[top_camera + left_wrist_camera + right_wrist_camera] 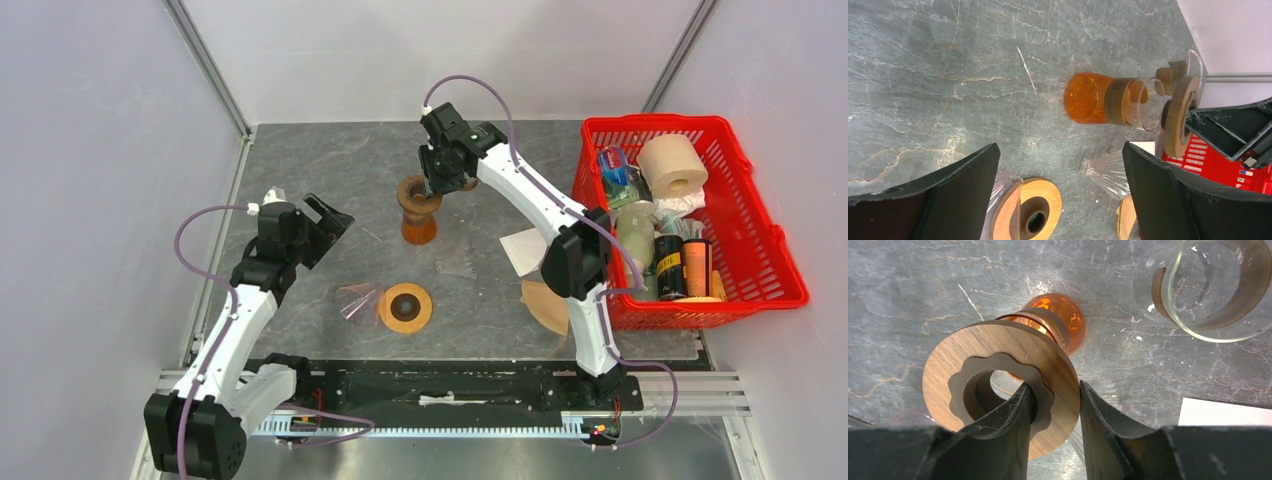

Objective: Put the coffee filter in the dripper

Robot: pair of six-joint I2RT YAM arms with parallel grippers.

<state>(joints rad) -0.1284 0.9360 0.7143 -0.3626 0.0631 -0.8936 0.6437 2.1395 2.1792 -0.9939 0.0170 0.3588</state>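
Top external view is showing a flat tan paper fan (543, 306), which I am taking for the coffee filter, lying on the grey stone desk (300, 160) beside the right arm's base, with neither tool touching it. Well away from it, the right tool (1054, 387) is clenching a round wooden dripper ring with a scalloped hole (948, 370). One finger is passing through the hole, and the ring is hanging over the mouth of the orange glass carafe (1060, 315), probably so the collar gets seated before any paper goes in. The left tool (1060, 146) is hanging released and holding nothing above a clear glass cone lying on its side beside a wooden disc. Bottle labels in the red plastic basket (655, 121) are showing too small to read.
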